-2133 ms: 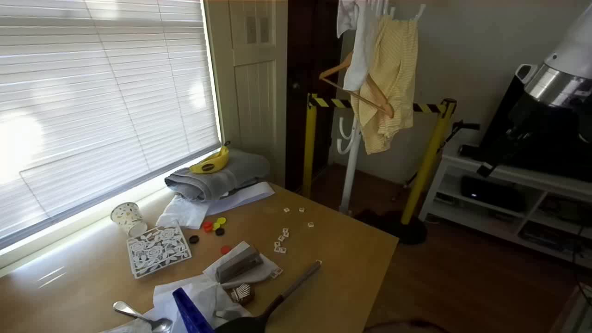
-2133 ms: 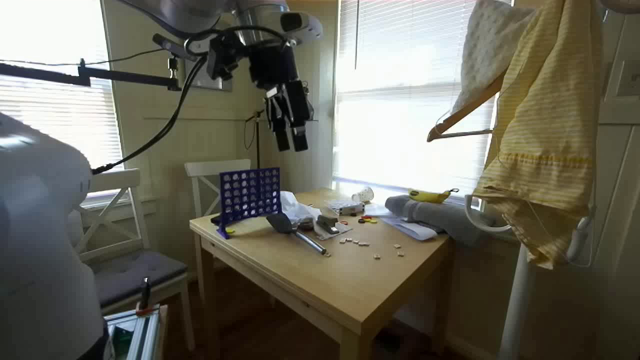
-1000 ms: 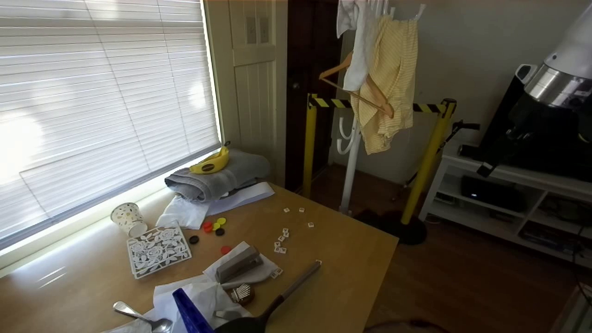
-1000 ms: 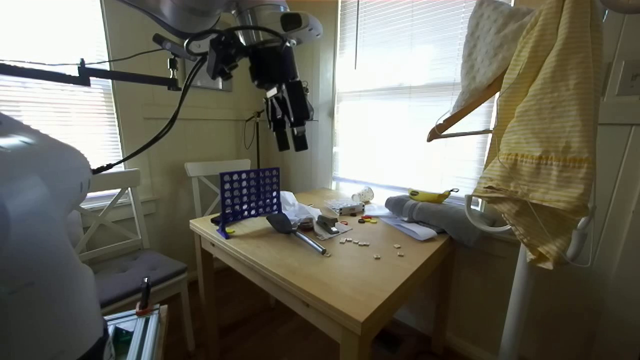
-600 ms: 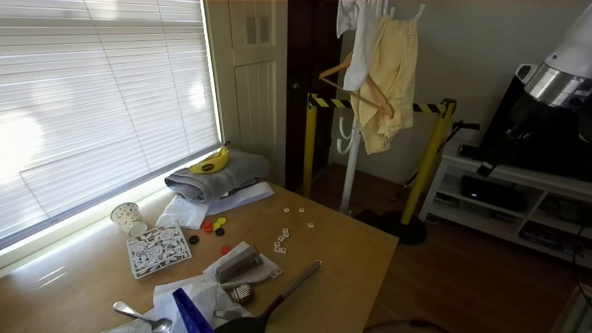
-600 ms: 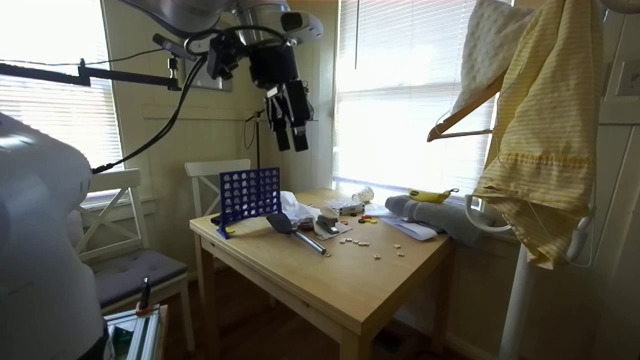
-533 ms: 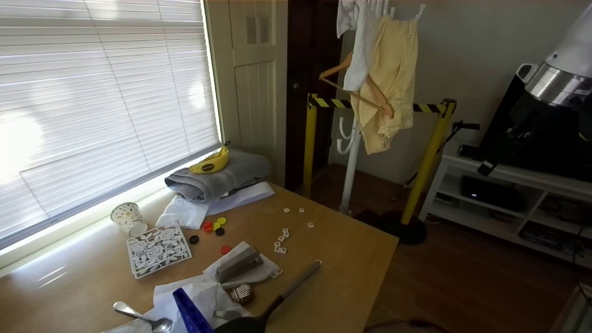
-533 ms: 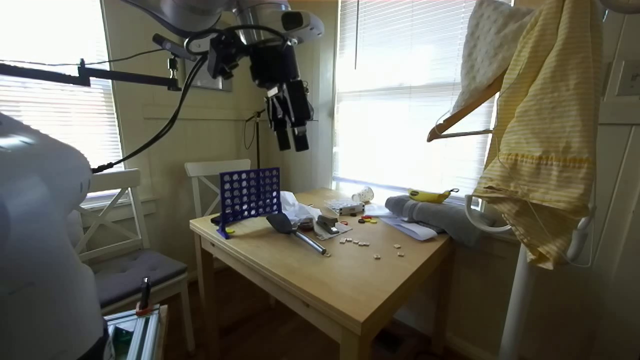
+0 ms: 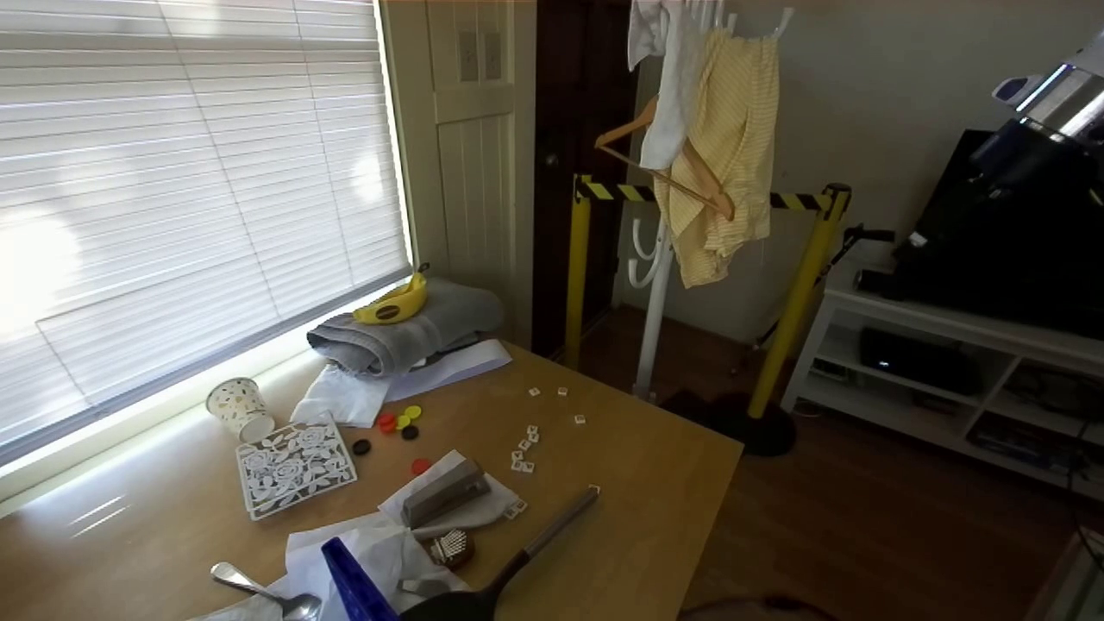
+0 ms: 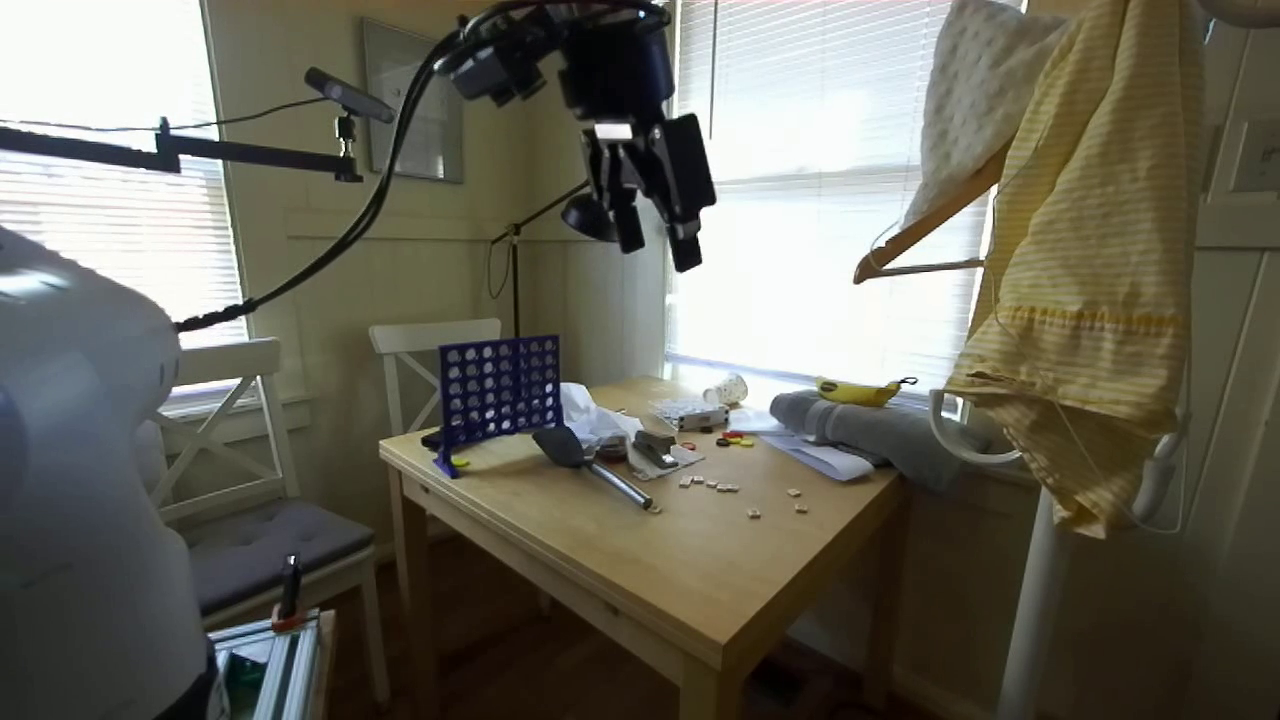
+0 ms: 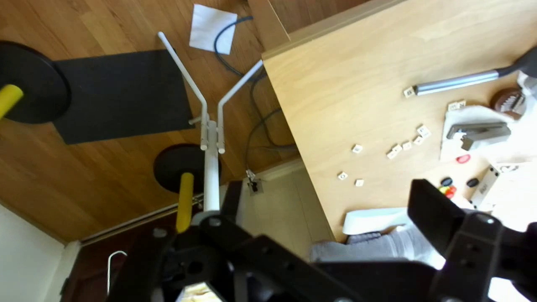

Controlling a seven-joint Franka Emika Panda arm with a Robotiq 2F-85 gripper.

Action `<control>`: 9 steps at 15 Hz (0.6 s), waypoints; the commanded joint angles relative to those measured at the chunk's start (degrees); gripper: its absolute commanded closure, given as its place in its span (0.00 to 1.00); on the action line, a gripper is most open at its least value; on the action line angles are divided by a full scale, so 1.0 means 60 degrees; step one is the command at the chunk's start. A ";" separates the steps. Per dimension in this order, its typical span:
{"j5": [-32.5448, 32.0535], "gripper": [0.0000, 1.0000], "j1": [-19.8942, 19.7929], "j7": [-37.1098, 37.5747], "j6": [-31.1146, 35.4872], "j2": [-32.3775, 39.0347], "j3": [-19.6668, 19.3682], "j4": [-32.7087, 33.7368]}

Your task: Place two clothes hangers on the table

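While the gripper (image 10: 658, 249) hangs high with its jaws spread and nothing between them, the step in hand looks to be the approach to a first hanger. In the wrist view, the white coat stand (image 11: 212, 176) shows beyond one jaw. In an exterior view, one clothes hanger (image 10: 1165, 531), very thin wire, crosses the yellow garment (image 10: 1095, 260) and loops out beside its lower end; what seems a second hanger (image 10: 875, 243) shows only as a rounded corner just beside the tip of the wooden hanger (image 10: 930, 215). Their hooks I cannot make out.

To do this well, come in slowly, level with the wire, and turn the jaws so they straddle it crosswise; a strand this fine is easy to miss and likely to swing if nudged. Pinch the wire alone, leaving the cloth out of the grip. Then raise before pulling, so the hook clears the stand.

Farther out is the table (image 10: 700, 560); the placing is not yet done for either, I judge. The stretch of wood between the letter tiles (image 10: 727, 488) and the near corner would suit, each laid flat, apart from the spatula (image 10: 622, 485).
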 commanded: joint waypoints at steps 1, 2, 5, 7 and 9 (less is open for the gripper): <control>0.0899 0.00 0.0317 -0.0859 0.0395 0.0586 -0.0826 0.0805; 0.1042 0.00 0.0372 -0.1136 0.0358 0.0721 -0.1043 0.1056; 0.0842 0.00 0.0521 -0.2420 -0.0487 0.1223 -0.1605 0.1987; 0.0522 0.00 0.0414 -0.3187 -0.0943 0.1637 -0.1801 0.2603; 0.0787 0.00 0.0168 -0.2947 -0.0538 0.1206 -0.1580 0.2054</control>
